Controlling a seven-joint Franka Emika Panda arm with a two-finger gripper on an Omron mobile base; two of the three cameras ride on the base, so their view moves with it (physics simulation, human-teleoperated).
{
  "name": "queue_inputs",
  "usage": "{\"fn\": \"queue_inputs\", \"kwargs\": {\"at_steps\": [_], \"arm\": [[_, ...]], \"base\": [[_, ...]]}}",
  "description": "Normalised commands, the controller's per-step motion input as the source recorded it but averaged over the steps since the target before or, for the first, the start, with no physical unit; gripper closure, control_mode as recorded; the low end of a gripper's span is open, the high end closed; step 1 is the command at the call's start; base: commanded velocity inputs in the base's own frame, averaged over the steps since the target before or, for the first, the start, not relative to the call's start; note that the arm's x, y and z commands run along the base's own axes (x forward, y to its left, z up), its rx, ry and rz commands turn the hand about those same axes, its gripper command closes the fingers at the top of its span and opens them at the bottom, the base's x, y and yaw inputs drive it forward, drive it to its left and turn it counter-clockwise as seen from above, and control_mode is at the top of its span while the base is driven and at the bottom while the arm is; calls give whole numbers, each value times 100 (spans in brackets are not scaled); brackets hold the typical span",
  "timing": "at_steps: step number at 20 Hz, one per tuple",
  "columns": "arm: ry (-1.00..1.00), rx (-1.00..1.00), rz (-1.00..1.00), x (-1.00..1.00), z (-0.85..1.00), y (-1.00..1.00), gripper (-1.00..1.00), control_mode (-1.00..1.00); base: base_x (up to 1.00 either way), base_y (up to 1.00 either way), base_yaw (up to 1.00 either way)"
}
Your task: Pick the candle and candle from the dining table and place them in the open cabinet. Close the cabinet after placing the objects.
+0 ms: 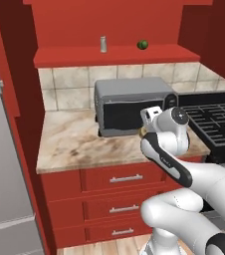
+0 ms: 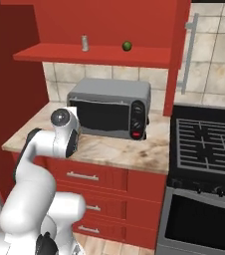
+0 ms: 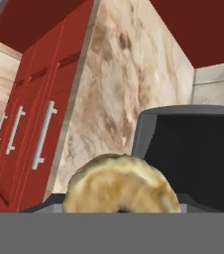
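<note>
Fingers of the gripper (image 1: 144, 127) were part-closed around the squat olive-gold candle (image 3: 121, 183), mottled and ring-shaped, held above the marble counter (image 1: 74, 142) before the grey toaster oven (image 1: 129, 104). The slim grey candle (image 1: 103, 44) stood upright on the red shelf (image 1: 74, 57).

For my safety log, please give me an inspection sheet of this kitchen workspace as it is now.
Surface: marble counter, veined, level.
Job's things: slim candle upright on the cabinet shelf; stub candle between the gripper's tips.
Clutter: toaster oven on the counter; green ball on the shelf.
Grippers: gripper seems shut on the stub candle, in front of the oven.
Cables: nothing seen.
Surroundings: stove, fridge, drawers, open cabinet door.
</note>
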Motion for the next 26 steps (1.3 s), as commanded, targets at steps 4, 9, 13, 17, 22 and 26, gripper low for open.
{"fn": "queue_inputs", "kwargs": {"at_steps": [4,9,13,17,22,26], "arm": [[0,0,0,0,0,0,100,100],[0,0,0,0,0,0,100,100],[0,0,0,0,0,0,100,100],[0,0,0,0,0,0,100,100],[0,0,0,0,0,0,100,100],[0,0,0,0,0,0,100,100]], "base": [[46,7,-9],[37,4,-6],[37,3,-5],[29,5,-5],[26,10,-3],[1,1,0]]}}
